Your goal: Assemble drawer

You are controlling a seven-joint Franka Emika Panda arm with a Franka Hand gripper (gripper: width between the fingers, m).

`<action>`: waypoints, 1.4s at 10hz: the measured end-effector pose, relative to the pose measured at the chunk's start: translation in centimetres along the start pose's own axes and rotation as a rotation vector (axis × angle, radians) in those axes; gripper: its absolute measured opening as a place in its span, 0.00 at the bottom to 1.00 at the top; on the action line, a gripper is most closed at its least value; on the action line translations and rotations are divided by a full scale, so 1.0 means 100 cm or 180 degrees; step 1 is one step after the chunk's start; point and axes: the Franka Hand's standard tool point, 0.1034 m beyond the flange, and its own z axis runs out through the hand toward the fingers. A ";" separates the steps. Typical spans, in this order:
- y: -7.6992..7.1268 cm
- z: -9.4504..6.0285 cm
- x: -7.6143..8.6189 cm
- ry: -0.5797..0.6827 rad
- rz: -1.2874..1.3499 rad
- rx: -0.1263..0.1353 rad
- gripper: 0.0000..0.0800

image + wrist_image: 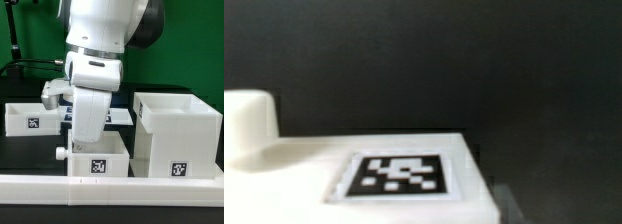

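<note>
The arm (100,40) fills the middle of the exterior view, bent down over the black surface (30,150). At 4 o'clock stands the housing (178,130), upright with one tag facing us; we judge it is parked there, apart from the trays, so that each can be slid into it in turn. The rail (110,186) runs across at 6 o'clock, likely a stop to push parts against.

The near tray (115,165) sits just behind the rail, beside the housing but not in it. The far tray (15,120) lies well apart at 9 o'clock, waiting its turn.

The hand (84,140) comes down at the near tray's 10 o'clock corner, close to the knob (62,153). Its fingers are hidden in both views, so we cannot tell whether it is open or gripping.

The wrist view looks straight down on a white face (402,142) bearing a tag (399,175), with a rounded white form (246,125) beside it, perhaps the knob. We judge this is about a tray grasp, but whether it has been made yet we cannot tell.
</note>
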 end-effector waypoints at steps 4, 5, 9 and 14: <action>0.006 0.001 0.009 0.0008 0.0031 0.0001 0.05; 0.007 0.001 0.011 0.0006 0.0045 0.0024 0.05; 0.007 0.002 0.017 0.0021 0.0150 0.0031 0.05; 0.007 0.002 0.022 0.0028 0.0173 0.0033 0.05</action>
